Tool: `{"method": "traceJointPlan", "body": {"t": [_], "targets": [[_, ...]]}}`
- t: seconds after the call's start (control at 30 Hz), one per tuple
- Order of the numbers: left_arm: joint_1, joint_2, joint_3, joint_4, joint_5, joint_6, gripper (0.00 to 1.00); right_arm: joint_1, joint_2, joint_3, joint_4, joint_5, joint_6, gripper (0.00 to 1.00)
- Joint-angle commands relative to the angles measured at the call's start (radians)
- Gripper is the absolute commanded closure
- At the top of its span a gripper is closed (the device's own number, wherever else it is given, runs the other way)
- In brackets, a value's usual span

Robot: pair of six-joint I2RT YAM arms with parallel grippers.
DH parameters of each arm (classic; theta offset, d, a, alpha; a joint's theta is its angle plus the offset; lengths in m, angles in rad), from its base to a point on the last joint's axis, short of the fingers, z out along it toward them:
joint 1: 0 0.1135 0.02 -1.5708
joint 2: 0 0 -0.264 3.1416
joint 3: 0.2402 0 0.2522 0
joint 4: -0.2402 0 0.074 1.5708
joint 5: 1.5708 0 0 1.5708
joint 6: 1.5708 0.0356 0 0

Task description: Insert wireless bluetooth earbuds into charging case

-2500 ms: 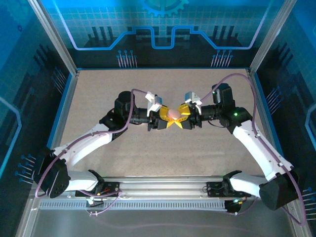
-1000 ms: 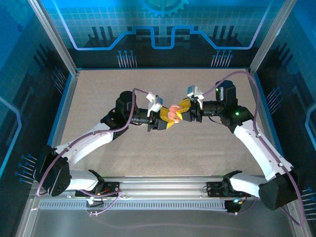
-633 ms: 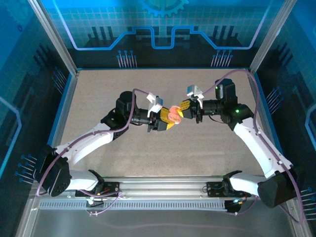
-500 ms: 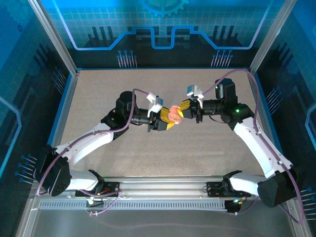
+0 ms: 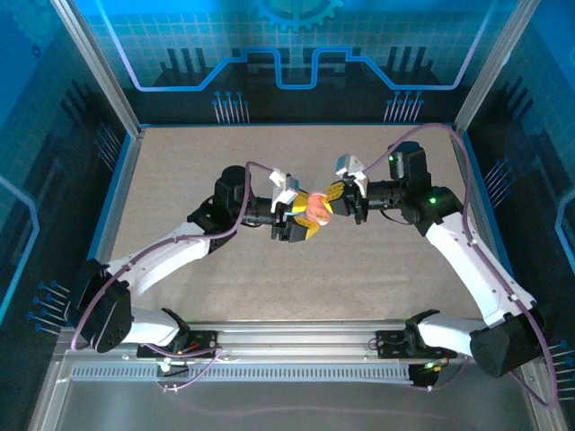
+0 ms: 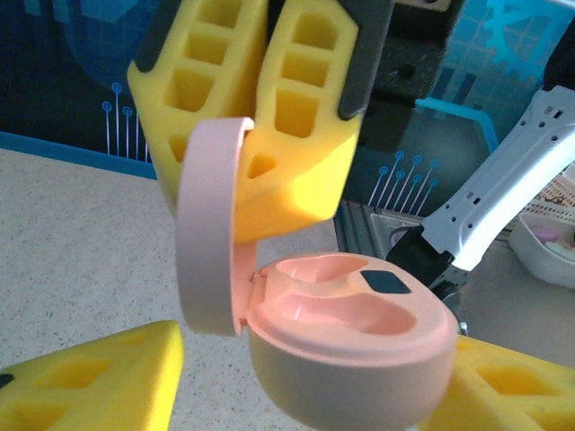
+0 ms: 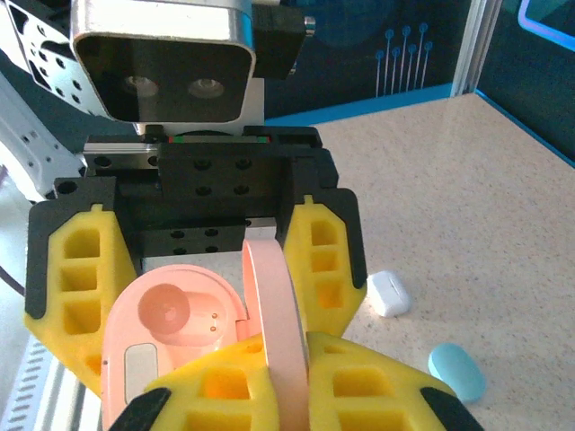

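Right pincer is clamped on the upright lid of the pink charging case, holding it open above the desk with its wells empty for loading; left pincer stands apart around the base, seemingly not gripping.

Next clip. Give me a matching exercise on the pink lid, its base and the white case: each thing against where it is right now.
Things:
1 lid
2 base
3 white case

Places:
a lying on the table
b pinched upright in the right gripper
c empty, inside the open left gripper

Pairs: 1-b, 2-c, 3-a
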Motion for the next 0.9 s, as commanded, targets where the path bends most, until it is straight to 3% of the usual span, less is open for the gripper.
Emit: {"method": "traceJointPlan", "body": {"t": [0.0,0.17,0.37,0.67,0.87], "targets": [[0.001,0.011,0.004,0.003,-0.029,0.013,0.28,0.042,0.004,0.054,-0.077,0.103,-0.045,0.93],[0.001,0.011,0.001,0.000,-0.049,0.017,0.26,0.082,0.004,0.068,-0.091,0.186,-0.064,0.92],[0.001,0.011,0.001,-0.026,-0.062,0.031,0.30,0.102,0.003,0.079,-0.094,0.217,-0.076,0.92],[0.001,-0.012,-0.017,-0.018,-0.036,0.045,0.22,0.111,-0.018,0.069,-0.060,0.266,-0.077,0.92],[0.002,-0.002,-0.007,-0.037,-0.036,0.041,0.32,0.111,-0.018,0.068,-0.055,0.248,-0.074,0.92]]}}
